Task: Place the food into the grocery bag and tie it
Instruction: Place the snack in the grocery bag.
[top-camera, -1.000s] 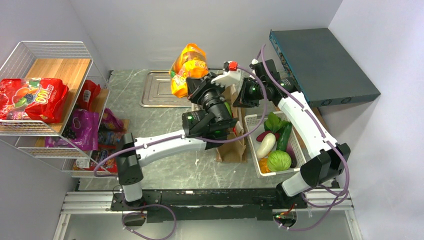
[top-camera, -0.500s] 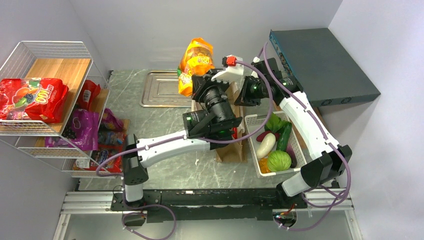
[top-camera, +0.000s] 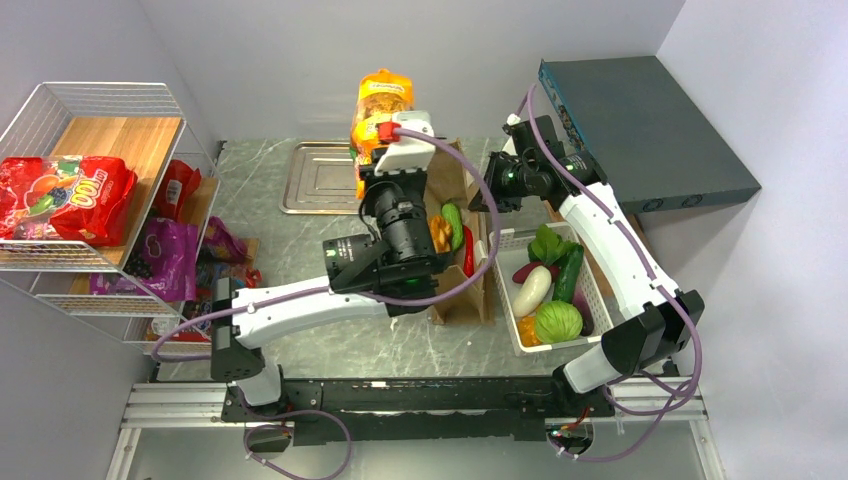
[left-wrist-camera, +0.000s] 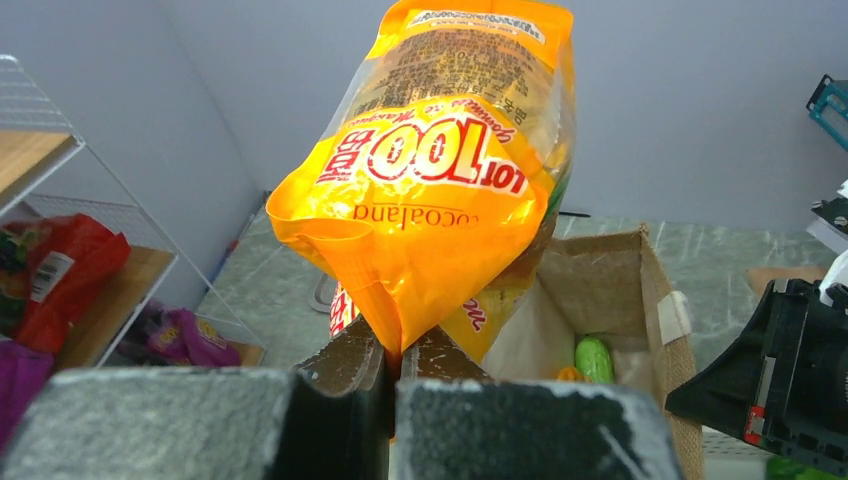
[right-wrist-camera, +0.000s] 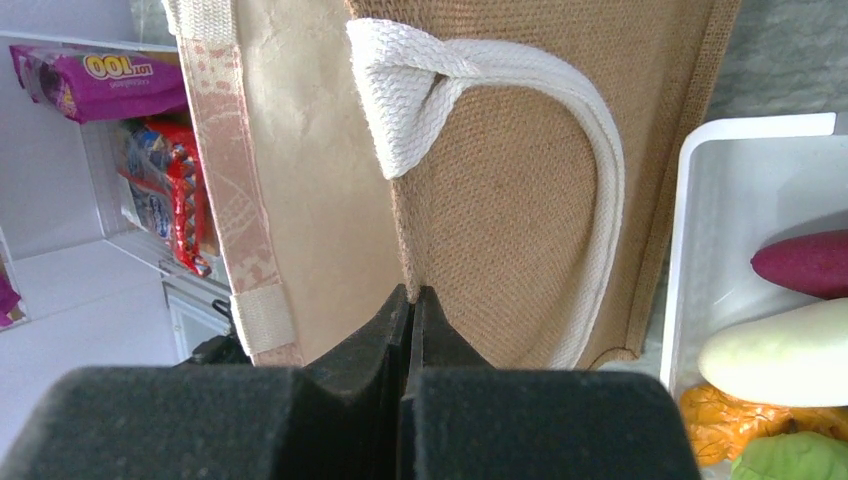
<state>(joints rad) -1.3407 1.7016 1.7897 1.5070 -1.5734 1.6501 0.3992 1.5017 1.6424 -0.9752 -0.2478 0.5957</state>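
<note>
Packing: my left jaws pinch the orange packet (left-wrist-camera: 440, 190) aloft near the bag (right-wrist-camera: 500, 200), my right jaws clamp its wall; next, lower in, release.

The left claw (top-camera: 372, 168) is holding a shiny orange snack packet (top-camera: 381, 105) high over the far rim of the open tall brown paper bag (top-camera: 462, 298) on the grey marbled desk (top-camera: 320, 240), while the right claw (top-camera: 485, 205) is pinching its right rim.

bag (top-camera: 465, 296) 1 | orange packet (top-camera: 381, 104) 1 | chili in bag (top-camera: 468, 256) 1 | basket (top-camera: 503, 290) 1 | cabbage (top-camera: 558, 322) 1 | white vegetable (top-camera: 533, 290) 1 | wire rack (top-camera: 100, 90) 1 | tray (top-camera: 320, 180) 1 | dark box (top-camera: 640, 120) 1 | tabletop (top-camera: 250, 190) 1
</note>
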